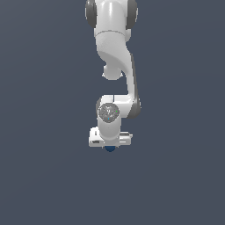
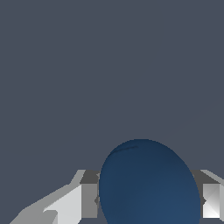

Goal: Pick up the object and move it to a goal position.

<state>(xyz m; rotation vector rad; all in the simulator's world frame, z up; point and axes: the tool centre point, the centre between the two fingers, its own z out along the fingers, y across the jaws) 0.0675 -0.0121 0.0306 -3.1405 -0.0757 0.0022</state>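
The object, a small dark blue ball (image 2: 148, 188), fills the gap between my two fingers in the wrist view. One grey finger pad (image 2: 89, 200) presses one side of it and the other pad (image 2: 211, 200) meets the opposite side. My gripper (image 2: 148, 208) is shut on the ball. In the exterior view the white gripper (image 1: 110, 146) points straight down in the middle of the picture. Only the lower edge of the ball (image 1: 110, 149) peeks out beneath it; the white hand hides the fingers.
A flat, uniform dark grey-blue surface (image 1: 44, 176) fills both views. The white arm (image 1: 115, 52) comes down from the top middle of the exterior view. No other objects and no goal marker show.
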